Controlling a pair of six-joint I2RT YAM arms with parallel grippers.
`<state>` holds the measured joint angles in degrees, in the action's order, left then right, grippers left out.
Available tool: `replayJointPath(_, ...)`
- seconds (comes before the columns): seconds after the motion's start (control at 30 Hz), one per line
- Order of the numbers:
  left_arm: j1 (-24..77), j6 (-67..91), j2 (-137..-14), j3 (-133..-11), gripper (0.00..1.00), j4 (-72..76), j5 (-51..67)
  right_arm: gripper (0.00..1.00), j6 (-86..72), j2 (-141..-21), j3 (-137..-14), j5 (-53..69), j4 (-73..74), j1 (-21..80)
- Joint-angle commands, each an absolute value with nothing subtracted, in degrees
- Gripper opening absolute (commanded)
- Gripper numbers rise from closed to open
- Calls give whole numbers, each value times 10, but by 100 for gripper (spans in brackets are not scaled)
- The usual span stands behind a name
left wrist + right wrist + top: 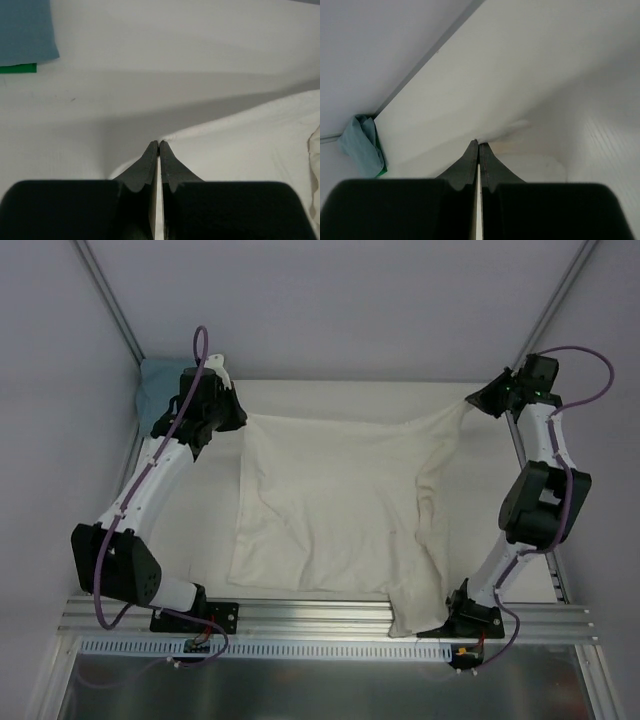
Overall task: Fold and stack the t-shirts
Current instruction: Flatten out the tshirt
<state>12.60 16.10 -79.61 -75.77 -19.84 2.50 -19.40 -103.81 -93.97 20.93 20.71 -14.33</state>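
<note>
The cream t-shirt (330, 505) lies spread across the middle of the table, and its near right part hangs over the front rail. My left gripper (236, 418) is shut on its far left corner, with the cloth (250, 140) running off to the right of the tips (158, 144). My right gripper (474, 400) is shut on the far right corner and holds it lifted, so the cloth (517, 125) is pulled taut from the tips (478, 143). The teal-blue t-shirt (156, 385) lies folded in the far left corner (25, 30) (362, 145).
A green patch (17, 68) shows under the teal shirt's edge. Grey enclosure walls (330, 300) with metal corner posts close in the table at the back and sides. The aluminium rail (320, 618) with both arm bases runs along the near edge.
</note>
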Motion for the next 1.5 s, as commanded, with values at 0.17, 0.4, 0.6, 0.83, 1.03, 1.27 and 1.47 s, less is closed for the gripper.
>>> replayJointPath(0.17,85,148,-977,-840,0,-38,-11,0,-262,-1264,-1106,265,49,-136)
replayJointPath(0.4,85,108,-1115,-971,0,-22,-42,0,-274,-1407,-1298,261,55,-125)
replayJointPath(0.6,85,91,-1105,-914,98,75,-160,98,-269,-1399,-1316,266,17,-123)
replayJointPath(0.83,87,113,-939,-784,99,110,-202,99,-163,-1168,-1091,226,61,-112)
replayJointPath(1.03,94,224,-753,-680,99,3,-49,96,-95,-986,-908,225,230,-51)
replayJointPath(1.27,108,317,-533,-539,99,-83,120,82,-105,-904,-723,225,245,-31)
replayJointPath(1.47,109,310,-424,-491,99,-151,200,84,-91,-915,-694,199,269,-46)
